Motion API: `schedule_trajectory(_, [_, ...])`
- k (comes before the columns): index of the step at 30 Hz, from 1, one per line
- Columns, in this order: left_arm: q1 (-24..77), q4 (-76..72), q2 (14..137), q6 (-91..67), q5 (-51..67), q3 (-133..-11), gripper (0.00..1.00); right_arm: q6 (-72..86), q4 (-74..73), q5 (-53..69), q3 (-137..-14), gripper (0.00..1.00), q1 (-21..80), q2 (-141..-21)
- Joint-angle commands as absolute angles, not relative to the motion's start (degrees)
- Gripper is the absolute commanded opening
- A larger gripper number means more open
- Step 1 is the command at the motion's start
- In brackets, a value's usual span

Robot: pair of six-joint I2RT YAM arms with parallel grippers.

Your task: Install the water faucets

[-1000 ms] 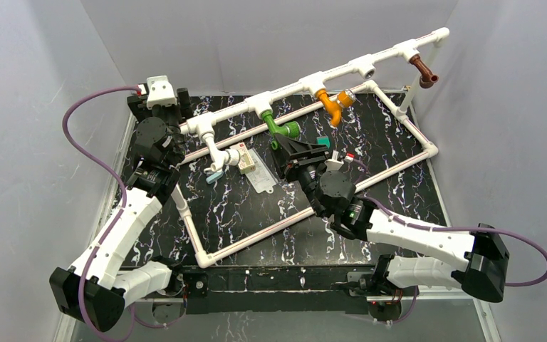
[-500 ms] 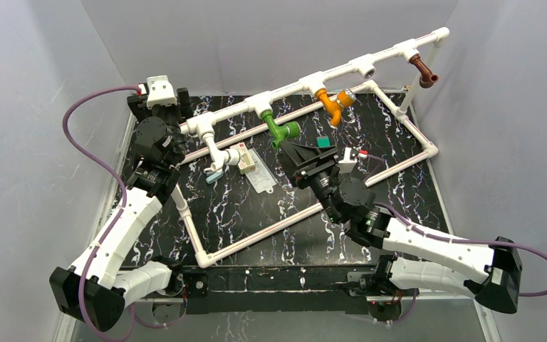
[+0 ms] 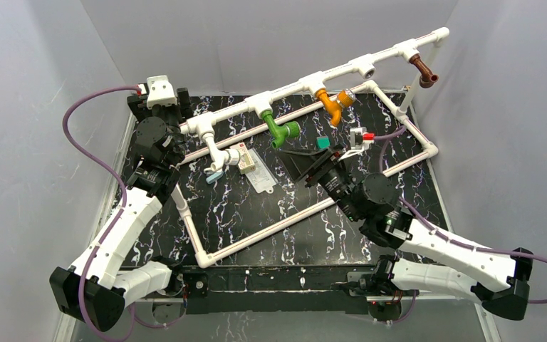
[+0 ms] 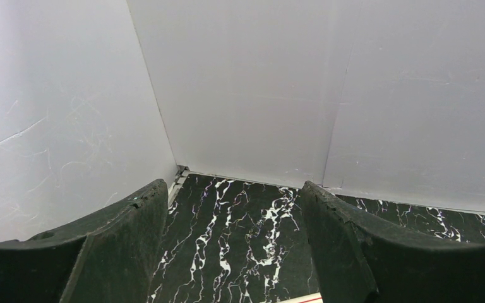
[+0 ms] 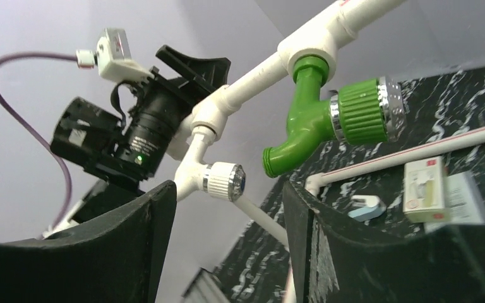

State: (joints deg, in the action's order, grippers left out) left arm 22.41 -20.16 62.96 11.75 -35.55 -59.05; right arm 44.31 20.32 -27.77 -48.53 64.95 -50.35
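All four water faucets hang off the long white pipe (image 3: 295, 87) raised over the counter's (image 3: 256, 214) far edge. The white faucet (image 3: 216, 153) is nearest the far-left corner, then the green faucet (image 5: 328, 123), the orange faucet (image 3: 333, 103) and the brown faucet (image 3: 423, 70) by the far-right corner. The green one's bright plastic: bent spout pointing down, ribbed round knob with a shiny ring. Mid-counter, the right gripper (image 5: 226, 196) sits near it, jaws apart, holding nothing. Over in the far-left corner, the left gripper (image 4: 233, 196) is spread and empty too.
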Motion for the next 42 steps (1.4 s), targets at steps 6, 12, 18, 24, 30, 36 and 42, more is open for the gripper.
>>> schedule_trajectory(6, [24.99, 4.58, 71.24, 9.76, -30.25, -50.44, 0.74, 1.59, 16.35, -18.61, -56.94, 0.74, 65.22, -47.11])
schedule_trajectory(12, [25.04, 4.63, 71.02, 9.68, -30.12, -50.54, 0.74, -26.81, 14.06, -14.64, -56.85, 0.77, 65.22, -44.74])
schedule_trajectory(18, [24.97, 4.67, 71.10, 9.67, -29.99, -50.47, 0.74, -53.93, 6.20, -5.49, -56.13, 0.79, 65.18, -44.19])
schedule_trajectory(24, [25.05, 4.73, 71.17, 9.76, -30.04, -50.53, 0.74, -68.19, 1.00, -9.87, -57.35, 0.80, 65.20, -47.73])
schedule_trajectory(30, [25.05, 4.75, 71.28, 9.76, -29.93, -50.61, 0.74, -75.82, 6.15, -12.51, -55.56, 0.81, 65.25, -51.14])
schedule_trajectory(36, [25.05, 4.74, 71.11, 9.76, -29.96, -50.62, 0.74, -77.52, 13.54, -15.43, -55.51, 0.79, 65.22, -56.02])
schedule_trajectory(42, [25.05, 4.75, 70.93, 9.69, -29.89, -50.56, 0.74, -77.70, 20.97, -18.97, -56.19, 0.75, 65.21, -60.58])
